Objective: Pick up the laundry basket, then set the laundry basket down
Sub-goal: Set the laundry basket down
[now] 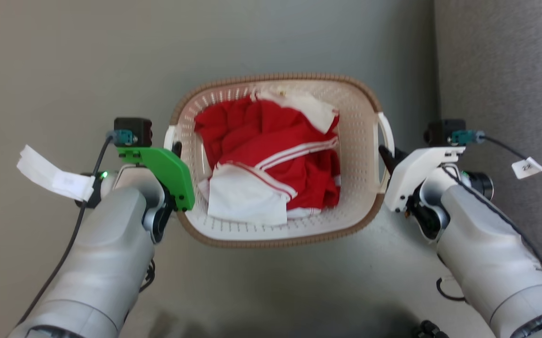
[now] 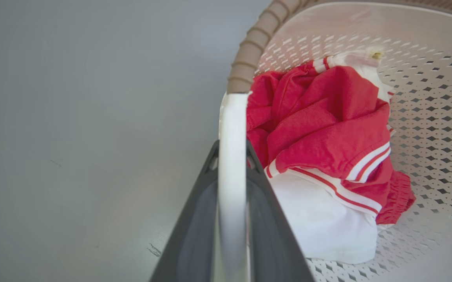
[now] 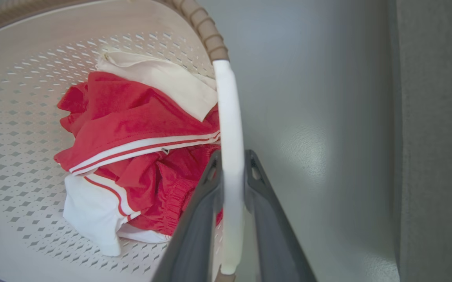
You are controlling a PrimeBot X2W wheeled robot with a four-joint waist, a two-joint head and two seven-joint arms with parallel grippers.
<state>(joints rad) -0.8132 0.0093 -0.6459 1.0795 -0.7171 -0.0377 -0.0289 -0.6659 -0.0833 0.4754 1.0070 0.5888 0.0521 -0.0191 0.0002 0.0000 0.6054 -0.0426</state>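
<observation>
Nearest, in the head view: two pale forearms angling inward, left gripper [image 1: 177, 149] and right gripper [image 1: 384, 154] at roughly equal reach. Left wrist view: both dark fingers pinched narrow on the white left handle [image 2: 232, 125], one against each face of it. Right wrist view: same on the right handle [image 3: 229, 117], clamped from both sides. Between the two, the laundry basket [image 1: 280, 241], centred ahead of the body, long axis running side to side from gripper to gripper, a handle at each short end. Neither arm nearer; grip symmetric. Judged: both wrists to travel level in any lift or lowering, for fear of tilt toward the slower side. Inside, red and white clothes [image 1: 271, 145] heaped loose on the bottom. Beneath, pale grey floor [image 1: 275, 291]; basket off it or resting on it, cannot tell. Farther right, grey fabric surface [image 1: 501, 70], near the right handle's end but apart from it.
</observation>
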